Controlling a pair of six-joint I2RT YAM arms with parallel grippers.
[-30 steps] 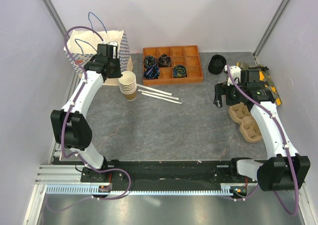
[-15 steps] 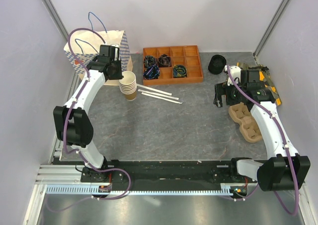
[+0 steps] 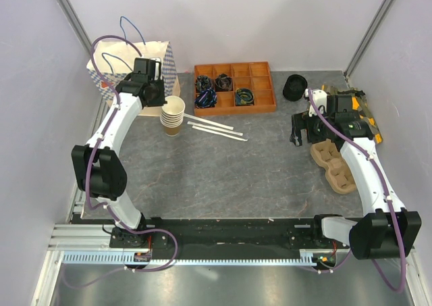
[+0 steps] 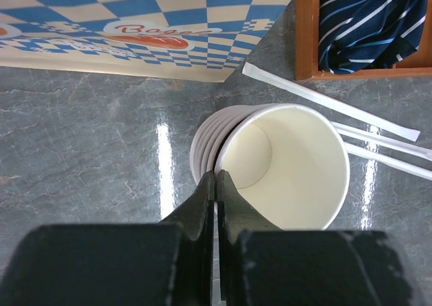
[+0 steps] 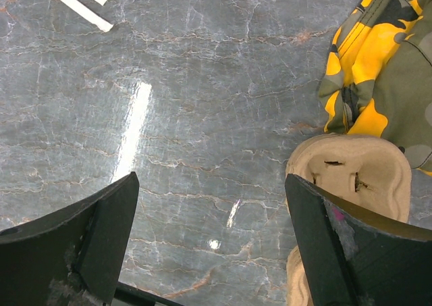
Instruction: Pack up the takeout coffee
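Arms extended: left hand (image 4: 214,181) pinched at cup stack (image 4: 290,164) rim, right hand (image 5: 209,188) spread.

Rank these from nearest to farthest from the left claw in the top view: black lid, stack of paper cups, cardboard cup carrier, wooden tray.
1. stack of paper cups, right at the left claw, back left.
2. wooden tray, back middle.
3. black lid, back right.
4. cardboard cup carrier, right side.
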